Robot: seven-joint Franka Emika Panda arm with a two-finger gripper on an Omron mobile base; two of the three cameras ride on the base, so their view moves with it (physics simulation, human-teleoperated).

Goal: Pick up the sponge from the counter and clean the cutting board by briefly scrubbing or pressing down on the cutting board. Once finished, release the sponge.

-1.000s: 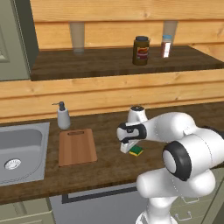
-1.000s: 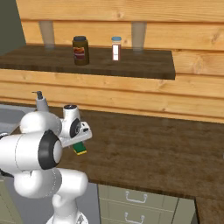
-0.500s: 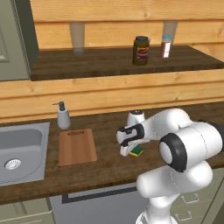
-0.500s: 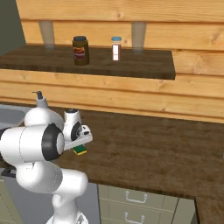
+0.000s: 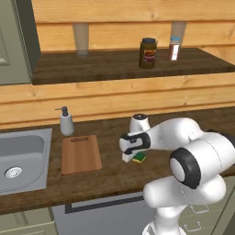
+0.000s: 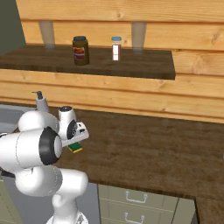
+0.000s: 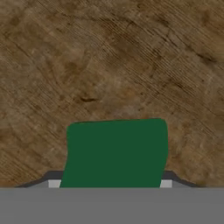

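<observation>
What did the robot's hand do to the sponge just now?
The gripper came down lower over the sponge, and its jaws closed in on the sponge's sides. The sponge has left its spot on the counter. The cutting board and soap dispenser stayed put.

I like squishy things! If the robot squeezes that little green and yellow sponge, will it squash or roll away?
The sponge is a flat block held in the gripper, so it probably won't roll. Its two layers look like foam, so it likely squashes a bit and feels light. The gripper straddles it, so it shouldn't slip sideways.
</observation>
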